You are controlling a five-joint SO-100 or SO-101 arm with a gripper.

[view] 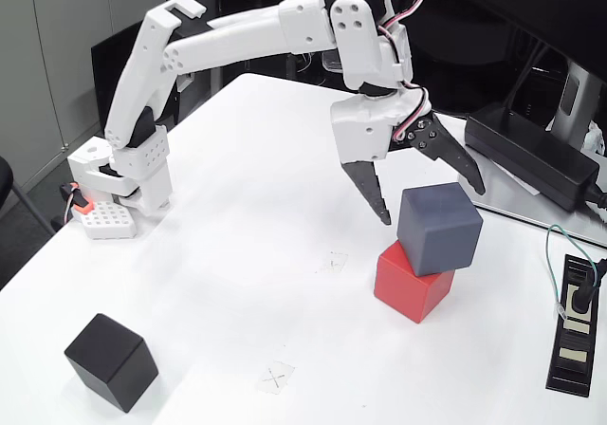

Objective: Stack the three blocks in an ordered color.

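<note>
Pincer (432,207) open, three blocks: blue-grey (439,228) on red (411,282), black (111,361) apart

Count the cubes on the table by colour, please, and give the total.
Red cube: 1, under the blue-grey one
Blue-grey cube: 1, on top of the red one
Black cube: 1, alone on the table
Total: 3

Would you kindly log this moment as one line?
tool open above stack | blue-grey block on red block | black block apart, unstacked
</note>
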